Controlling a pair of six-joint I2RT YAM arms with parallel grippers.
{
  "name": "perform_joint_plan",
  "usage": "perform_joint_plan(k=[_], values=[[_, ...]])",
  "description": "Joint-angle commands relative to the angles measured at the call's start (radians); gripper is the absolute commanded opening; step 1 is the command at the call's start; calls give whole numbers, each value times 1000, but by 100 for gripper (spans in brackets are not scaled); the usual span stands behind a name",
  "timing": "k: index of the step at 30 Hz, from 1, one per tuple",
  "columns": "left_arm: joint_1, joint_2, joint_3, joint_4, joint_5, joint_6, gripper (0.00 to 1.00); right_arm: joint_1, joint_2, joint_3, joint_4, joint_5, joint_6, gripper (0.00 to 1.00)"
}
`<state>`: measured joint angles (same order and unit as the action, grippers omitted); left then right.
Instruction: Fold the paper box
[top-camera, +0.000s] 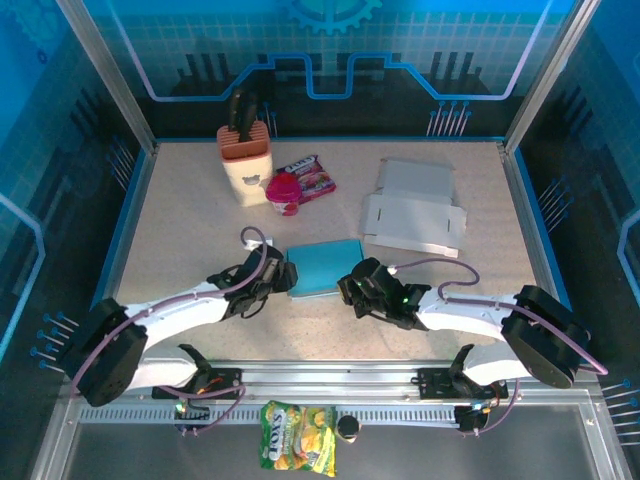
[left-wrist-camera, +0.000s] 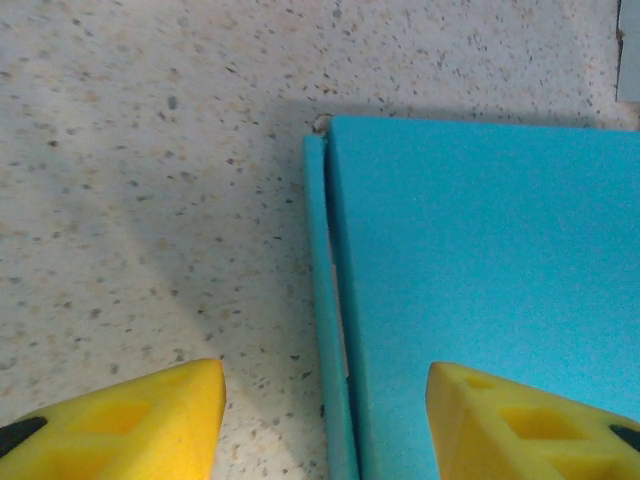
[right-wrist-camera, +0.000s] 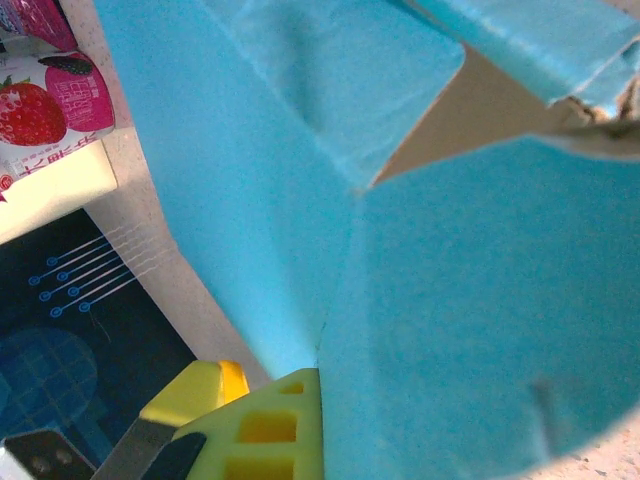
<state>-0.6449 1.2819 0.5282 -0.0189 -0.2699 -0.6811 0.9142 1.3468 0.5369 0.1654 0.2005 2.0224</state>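
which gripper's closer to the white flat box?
Right. The right gripper is at the blue box's right edge, just in front of the white box; the left gripper is across the blue box, at its left edge.

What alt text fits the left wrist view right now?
A flat blue paper box lies on the speckled table, a narrow flap running along its left edge. The left end effector is open, its yellow fingertips straddling that edge, one over table, one over box.

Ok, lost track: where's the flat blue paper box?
Top view, centre: the flat blue paper box lies between left jaws and right jaws, near flattened white cardboard.
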Motion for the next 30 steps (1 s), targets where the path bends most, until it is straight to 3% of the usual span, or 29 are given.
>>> perform_joint_plan(k=[1,3,5,10,12,15,18,22,26,30], values=[[11,62,26,70,47,32,55,-9,15,-22,-19,-18,-25,0],[14,96,18,102,59,32,53,-9,14,-25,-19,-26,-33,2],[16,124,16,128,70,32,50,-11,7,-25,-18,-34,-56,9],[17,138,13,128,54,28,40,-28,-91,3,-178,-35,-249,51],[16,126,9,126,56,30,37,-49,-162,19,-293,-35,-378,63],[16,105,5,123,58,37,34,-106,-284,20,-434,-37,-605,75],[16,91,3,122,58,45,33,-272,-340,26,-469,-136,-870,77],[17,89,10,121,61,58,31,-460,-207,128,-453,-326,-1189,70],[17,104,22,124,72,71,30,-500,-3,266,-481,-384,-1376,64],[18,132,27,130,79,74,27,-500,156,330,-472,-431,-1431,61]])
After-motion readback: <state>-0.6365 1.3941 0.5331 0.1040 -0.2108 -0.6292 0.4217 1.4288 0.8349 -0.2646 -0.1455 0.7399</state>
